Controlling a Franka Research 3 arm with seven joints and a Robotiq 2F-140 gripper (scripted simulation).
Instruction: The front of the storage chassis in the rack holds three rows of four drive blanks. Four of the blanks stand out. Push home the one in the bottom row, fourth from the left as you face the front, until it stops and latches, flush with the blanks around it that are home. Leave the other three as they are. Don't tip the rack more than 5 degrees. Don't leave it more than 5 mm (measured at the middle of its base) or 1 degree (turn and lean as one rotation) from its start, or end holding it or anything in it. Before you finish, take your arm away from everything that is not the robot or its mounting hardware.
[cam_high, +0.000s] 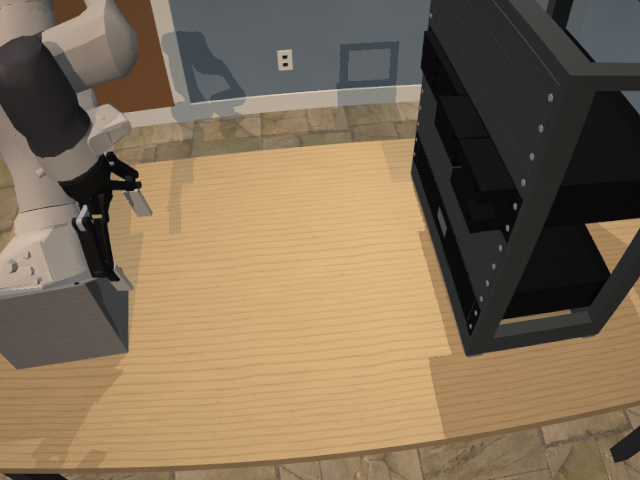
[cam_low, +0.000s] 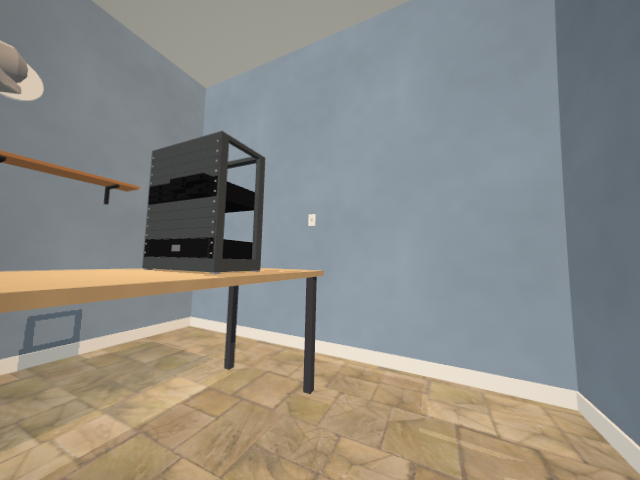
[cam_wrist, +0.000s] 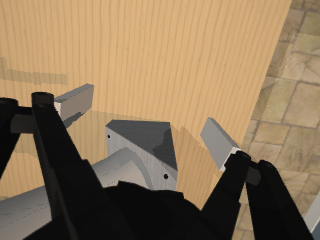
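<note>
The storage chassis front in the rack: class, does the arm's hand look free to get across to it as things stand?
Probably yes. The hand hangs open, holding nothing, by the arm's base, and only bare table lies between it and the rack. Whether it reaches that far can't be judged.

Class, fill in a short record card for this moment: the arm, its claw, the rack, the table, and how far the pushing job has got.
arm: at the table's left end, on a grey pedestal
claw: fully open, holding nothing, pointing down over the table
rack: black, upright at the table's right end
table: light wood, dark legs
gap: a wide stretch of table separates claw and rack
progress: not started; nothing touches the rack
target blank: too dark to pick out
</note>
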